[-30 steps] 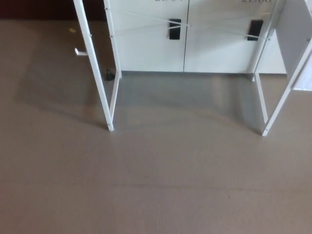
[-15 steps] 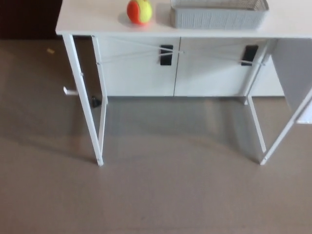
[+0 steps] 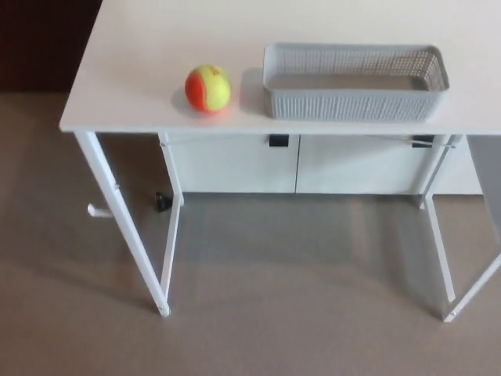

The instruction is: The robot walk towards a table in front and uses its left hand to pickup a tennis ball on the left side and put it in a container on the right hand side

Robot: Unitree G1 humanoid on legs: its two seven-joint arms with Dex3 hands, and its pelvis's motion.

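A tennis ball (image 3: 207,88), half orange and half yellow, rests on the white table (image 3: 141,55) near its front edge, left of centre. Just to its right stands a grey slatted basket (image 3: 354,81), long and shallow, with nothing visible inside. Ball and basket are a short gap apart. Neither of my hands nor any part of my arms shows in the head view.
The table stands on thin white legs (image 3: 124,227) over a grey-brown floor (image 3: 297,298). White cabinets (image 3: 313,163) with dark handles sit behind, under the tabletop. A small dark item (image 3: 161,202) lies on the floor by the left legs.
The camera has moved forward: first only table legs and floor showed, then the table's front edge, now the front part of the tabletop with ball and basket. The things themselves have not moved.
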